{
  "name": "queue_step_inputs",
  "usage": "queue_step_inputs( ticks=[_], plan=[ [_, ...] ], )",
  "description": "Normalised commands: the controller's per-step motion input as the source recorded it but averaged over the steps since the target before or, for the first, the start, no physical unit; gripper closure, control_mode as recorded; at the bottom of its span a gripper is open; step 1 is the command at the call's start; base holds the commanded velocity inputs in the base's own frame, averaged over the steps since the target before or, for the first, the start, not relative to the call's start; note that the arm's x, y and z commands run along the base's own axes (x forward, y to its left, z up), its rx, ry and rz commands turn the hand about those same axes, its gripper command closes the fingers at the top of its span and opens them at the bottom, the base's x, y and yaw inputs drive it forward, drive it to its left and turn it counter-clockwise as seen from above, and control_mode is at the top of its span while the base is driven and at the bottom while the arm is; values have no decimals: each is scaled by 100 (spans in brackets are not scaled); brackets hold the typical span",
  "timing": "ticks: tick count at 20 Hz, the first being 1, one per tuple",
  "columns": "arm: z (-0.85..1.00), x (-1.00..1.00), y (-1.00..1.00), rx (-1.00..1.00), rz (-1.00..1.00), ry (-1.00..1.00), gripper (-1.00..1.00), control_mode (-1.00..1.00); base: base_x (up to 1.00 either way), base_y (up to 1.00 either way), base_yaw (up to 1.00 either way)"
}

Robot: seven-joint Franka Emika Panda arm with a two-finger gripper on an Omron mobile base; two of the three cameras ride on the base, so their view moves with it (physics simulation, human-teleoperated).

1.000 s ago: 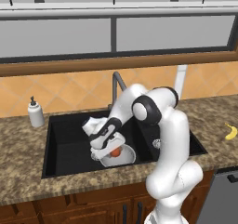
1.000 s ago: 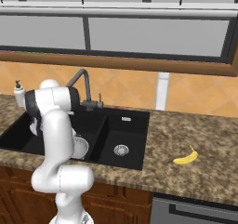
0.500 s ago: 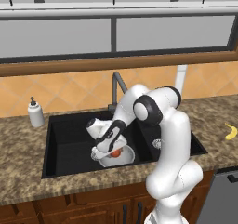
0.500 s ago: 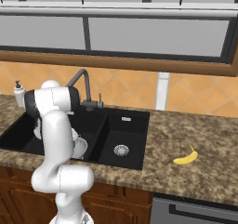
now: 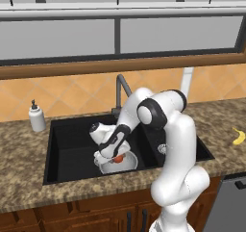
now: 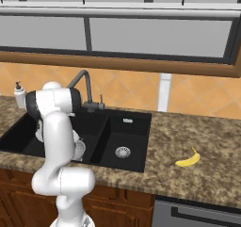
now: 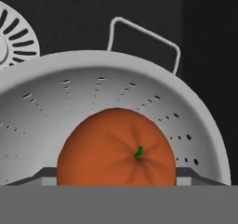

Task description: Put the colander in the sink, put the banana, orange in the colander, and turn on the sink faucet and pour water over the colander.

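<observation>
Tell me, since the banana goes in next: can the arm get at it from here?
Probably yes: the banana lies alone on open counter right of the sink, nothing around it.

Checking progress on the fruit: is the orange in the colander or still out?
In. The hand view shows the orange sitting inside the colander, its perforated wall curving behind it.

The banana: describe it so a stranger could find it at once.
Start at the black sink set in the speckled stone counter. To the sink's right, the banana lies alone on the counter. It is small, curved and yellow, apart from the orange in the colander.
</observation>
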Motion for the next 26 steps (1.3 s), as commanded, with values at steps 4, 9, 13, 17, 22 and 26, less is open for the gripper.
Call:
queue_step_inputs(
  ticks=[4,9,13,17,22,26],
  plan=[
    [0,-9,-10,0,0,6,-100,-100,0,0,0],
    [3,-13,-7,3,0,3,-100,-100,0,0,0],
    [30,-20,-1,1,0,0,-100,-100,0,0,0],
    [36,-32,0,0,1,-1,-100,-100,0,0,0],
    [59,-42,10,0,10,-5,-100,-100,0,0,0],
    [69,-49,18,0,19,-5,-100,-100,0,0,0]
  ],
)
